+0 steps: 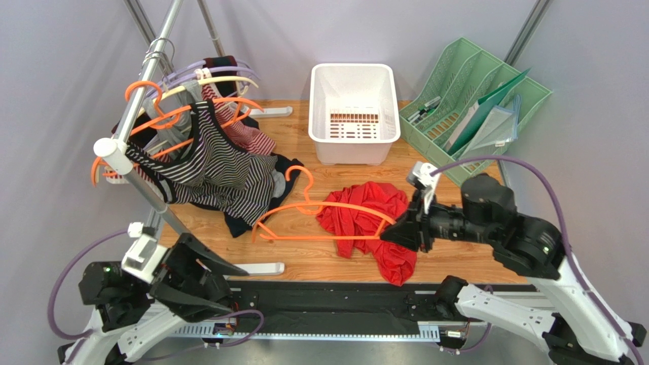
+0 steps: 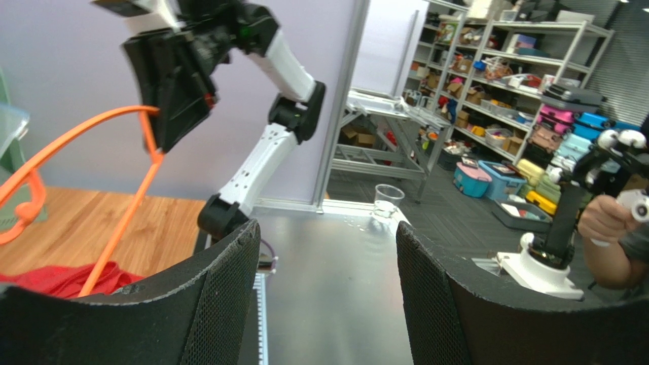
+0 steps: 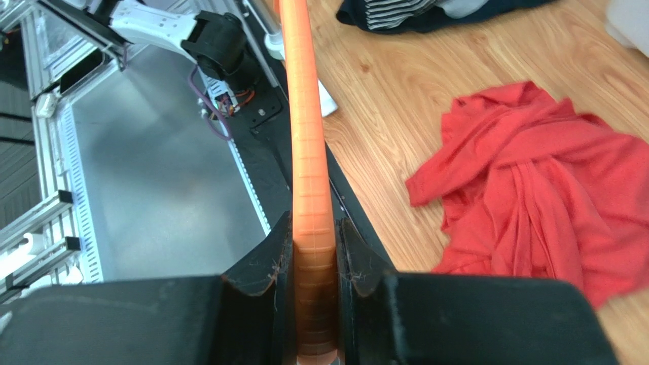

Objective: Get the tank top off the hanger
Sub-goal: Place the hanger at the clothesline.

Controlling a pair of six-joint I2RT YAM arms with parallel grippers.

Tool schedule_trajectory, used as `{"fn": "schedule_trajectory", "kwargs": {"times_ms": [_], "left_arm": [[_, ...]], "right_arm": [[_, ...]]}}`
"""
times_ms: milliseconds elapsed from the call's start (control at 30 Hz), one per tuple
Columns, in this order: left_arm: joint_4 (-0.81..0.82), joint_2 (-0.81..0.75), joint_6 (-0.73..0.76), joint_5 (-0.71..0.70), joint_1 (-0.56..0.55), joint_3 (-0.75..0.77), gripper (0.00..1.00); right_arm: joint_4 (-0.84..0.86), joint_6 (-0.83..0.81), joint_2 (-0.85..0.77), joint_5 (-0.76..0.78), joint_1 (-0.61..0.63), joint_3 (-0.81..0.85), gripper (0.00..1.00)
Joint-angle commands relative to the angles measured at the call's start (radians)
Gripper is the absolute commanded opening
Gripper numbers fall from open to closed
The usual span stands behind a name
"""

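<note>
Red tank top (image 1: 396, 262) lay free of the orange hanger (image 1: 320, 207), at six o'clock of the white bin (image 1: 354, 148). Right gripper (image 3: 314, 243) was clamped on the hanger's end; left gripper (image 2: 327, 251) stood wide, empty. Judged remaining: set the hanger down.

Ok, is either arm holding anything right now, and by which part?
The right tool clamps the orange hanger at one shoulder end; the left tool is open and holds nothing.

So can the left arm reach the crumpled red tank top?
Probably yes: the left gripper is open and empty, and only the orange plastic hanger in the right gripper crosses the red tank top.
</note>
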Motion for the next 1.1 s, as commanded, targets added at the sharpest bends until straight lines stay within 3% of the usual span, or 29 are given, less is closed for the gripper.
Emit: {"fn": "schedule_trajectory", "kwargs": {"times_ms": [0,200,567,667,867,1067], "left_arm": [[-0.064,-0.105,-0.010,0.047,-0.002,0.001,0.71],[-0.139,-0.160,0.007,0.027,-0.002,0.016,0.72],[-0.190,-0.160,0.024,0.014,-0.002,0.038,0.72],[-0.191,-0.156,0.025,0.017,-0.002,0.039,0.72],[-0.200,-0.146,0.033,0.022,-0.002,0.041,0.72],[-0.226,-0.136,0.059,0.005,-0.002,0.041,0.72]], "right_arm": [[0.231,-0.051,0.099,-0.152,0.018,0.071,0.00],[0.402,-0.113,0.264,-0.202,0.081,0.186,0.00],[0.490,-0.220,0.551,-0.125,0.143,0.542,0.00],[0.443,-0.252,0.610,-0.099,0.146,0.639,0.00],[0.328,-0.317,0.567,-0.084,0.146,0.607,0.00],[0.237,-0.351,0.369,0.021,0.146,0.383,0.00]]}}
